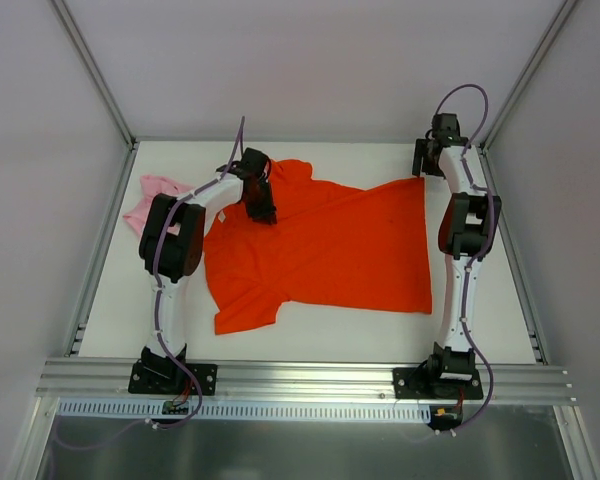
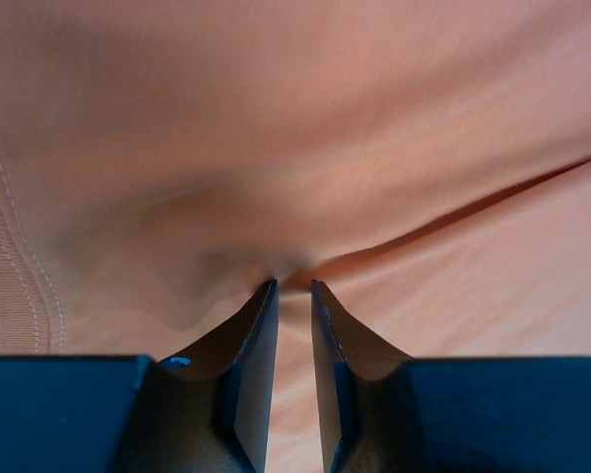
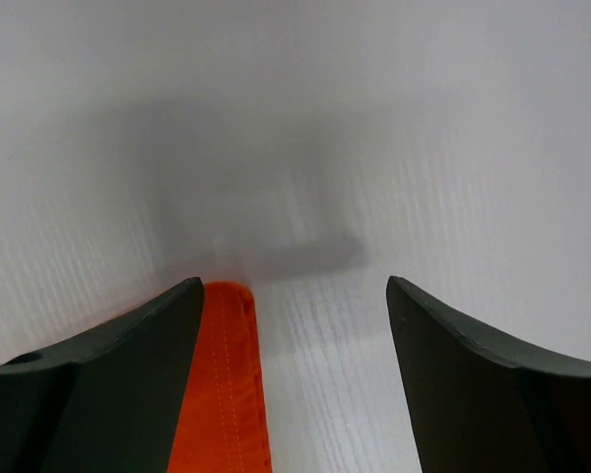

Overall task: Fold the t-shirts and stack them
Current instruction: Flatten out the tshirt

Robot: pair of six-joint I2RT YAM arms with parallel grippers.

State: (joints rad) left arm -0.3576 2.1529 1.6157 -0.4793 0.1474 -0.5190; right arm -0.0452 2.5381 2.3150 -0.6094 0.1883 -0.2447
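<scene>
Orange-red cloth took up most of the middle of the white table (image 1: 330, 335). The orange-red t-shirt (image 1: 330, 250) lay spread nearly flat, collar end toward the far left and hem toward the right. One sleeve reached out toward the near edge.

A pale pink t-shirt (image 1: 155, 200) sat bunched by the far left side of the table, partly behind the left arm (image 1: 175, 240). Whether the two shirts touched I could not tell.

The left gripper (image 2: 294, 286) was down on the orange shirt near its collar. Its jaws stood almost together, but nothing was nipped between their tips.

The right gripper (image 3: 294, 286) hung over the shirt's far right corner with its jaws spread wide, holding nothing. A stitched strip of the orange hem (image 3: 227, 384) lay on the bare tabletop just beside one of its fingers.
</scene>
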